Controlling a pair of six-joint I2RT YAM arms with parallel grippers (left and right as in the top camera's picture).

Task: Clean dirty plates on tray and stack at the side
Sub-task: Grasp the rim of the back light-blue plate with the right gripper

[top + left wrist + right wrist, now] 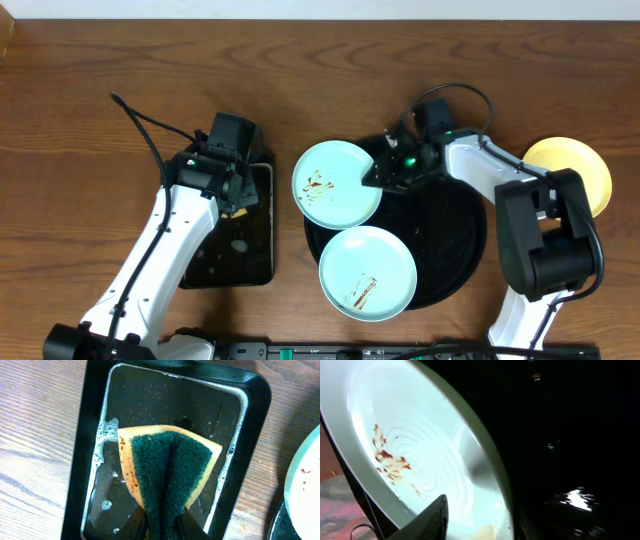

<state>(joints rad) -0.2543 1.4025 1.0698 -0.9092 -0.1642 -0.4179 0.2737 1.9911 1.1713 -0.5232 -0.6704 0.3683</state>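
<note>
A pale blue plate [330, 185] smeared with brown sauce [390, 462] lies half on the left rim of the round black tray [450, 235]. My right gripper [383, 172] straddles this plate's right edge. One finger [427, 520] hovers over the plate's inner face with a gap still showing, and the other is lost in the dark. A second dirty blue plate [367, 272] rests on the tray's front. A pale yellow plate [575, 170] sits on the table at far right. My left gripper [162, 527] is shut on a yellow-and-green sponge [167, 465].
The sponge hangs over a smaller rectangular black tray [80, 460] holding soapy water, left of the plates [230, 245]. Bare wooden table surrounds both trays. My right arm's body [545, 240] stands between the round tray and the yellow plate.
</note>
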